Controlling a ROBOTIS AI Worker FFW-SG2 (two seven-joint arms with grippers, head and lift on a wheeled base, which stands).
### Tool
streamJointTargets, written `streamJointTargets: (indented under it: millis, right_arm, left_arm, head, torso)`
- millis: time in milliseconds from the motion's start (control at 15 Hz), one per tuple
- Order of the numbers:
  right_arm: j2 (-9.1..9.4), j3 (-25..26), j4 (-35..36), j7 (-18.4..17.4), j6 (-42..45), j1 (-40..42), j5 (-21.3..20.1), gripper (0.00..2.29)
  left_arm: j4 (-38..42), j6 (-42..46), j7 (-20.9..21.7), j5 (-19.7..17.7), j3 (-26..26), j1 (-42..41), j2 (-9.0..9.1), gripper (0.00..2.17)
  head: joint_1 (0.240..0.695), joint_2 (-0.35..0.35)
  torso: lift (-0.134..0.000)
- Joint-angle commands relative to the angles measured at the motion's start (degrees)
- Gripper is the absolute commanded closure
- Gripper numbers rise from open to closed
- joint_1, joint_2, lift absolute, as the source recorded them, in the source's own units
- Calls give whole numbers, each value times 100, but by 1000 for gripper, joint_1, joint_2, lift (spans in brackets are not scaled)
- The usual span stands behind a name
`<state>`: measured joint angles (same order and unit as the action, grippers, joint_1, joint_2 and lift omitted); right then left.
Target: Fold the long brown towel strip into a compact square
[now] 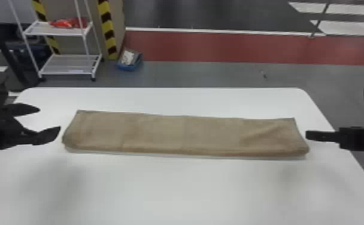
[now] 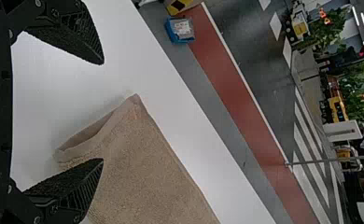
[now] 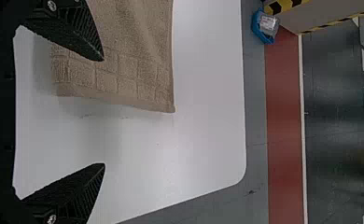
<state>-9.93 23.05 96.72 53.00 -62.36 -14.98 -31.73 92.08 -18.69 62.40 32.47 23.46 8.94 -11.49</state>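
The long brown towel strip (image 1: 184, 133) lies flat across the white table, its long sides running left to right, with faint creases near its right end. My left gripper (image 1: 50, 121) is open beside the strip's left end. In the left wrist view the left gripper (image 2: 103, 111) has its fingers wide apart, one over the corner of the towel (image 2: 143, 163). At the strip's right end is my right gripper (image 1: 308, 135). The right wrist view has the right gripper (image 3: 104, 112) open, one finger over the towel (image 3: 119, 60), the other over bare table.
The white table (image 1: 172, 191) extends in front of and behind the strip, with its far edge toward the floor. Beyond it stand a white wheeled rack (image 1: 67, 64) at the back left and a blue bin (image 1: 130, 61) on the floor.
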Motion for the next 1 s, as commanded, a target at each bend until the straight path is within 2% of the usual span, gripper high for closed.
streamJointTargets:
  millis: [0, 800, 933]
  right_arm:
    - [0, -2, 4, 0, -1, 4, 0, 73]
    - [-18, 15, 22, 9, 17, 4, 0, 73]
    - [-26, 24, 13, 9, 17, -5, 0, 73]
  left_arm:
    - [12, -8, 0, -4, -8, -24, 7, 161]
    - [12, -79, -35, -30, -70, -24, 59, 171]
    - [20, -553, -123, -136, -96, -24, 86, 191]
  head:
    - [695, -53]
    - [695, -63]
    - [695, -65]
  torso:
    - [-124]
    - [-124]
    - [-124]
